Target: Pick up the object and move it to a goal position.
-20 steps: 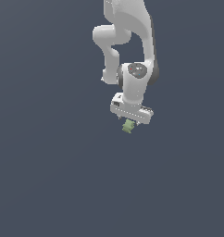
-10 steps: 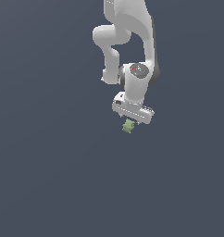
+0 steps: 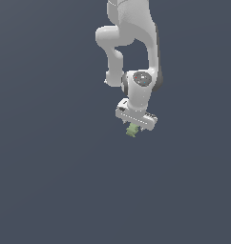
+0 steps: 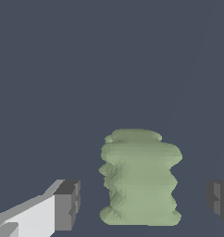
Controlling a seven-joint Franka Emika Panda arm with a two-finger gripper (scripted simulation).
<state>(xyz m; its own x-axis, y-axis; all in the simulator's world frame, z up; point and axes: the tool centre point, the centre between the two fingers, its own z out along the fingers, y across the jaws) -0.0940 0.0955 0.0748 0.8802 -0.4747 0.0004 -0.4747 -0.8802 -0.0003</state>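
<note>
The object (image 3: 132,130) is a tiny pale green, ribbed blocky lump just under the white arm's hand. In the wrist view the object (image 4: 139,178) stands upright between my two dark fingertips. My gripper (image 3: 135,126) is open around it, also shown in the wrist view (image 4: 144,201). One finger (image 4: 67,204) and the other finger (image 4: 220,198) each stand a small gap away from the lump's sides. Neither pad touches it. No goal marker shows in either view.
The white arm (image 3: 136,43) reaches down from the upper middle of the exterior view. A plain dark grey-blue ground (image 3: 50,181) lies all around.
</note>
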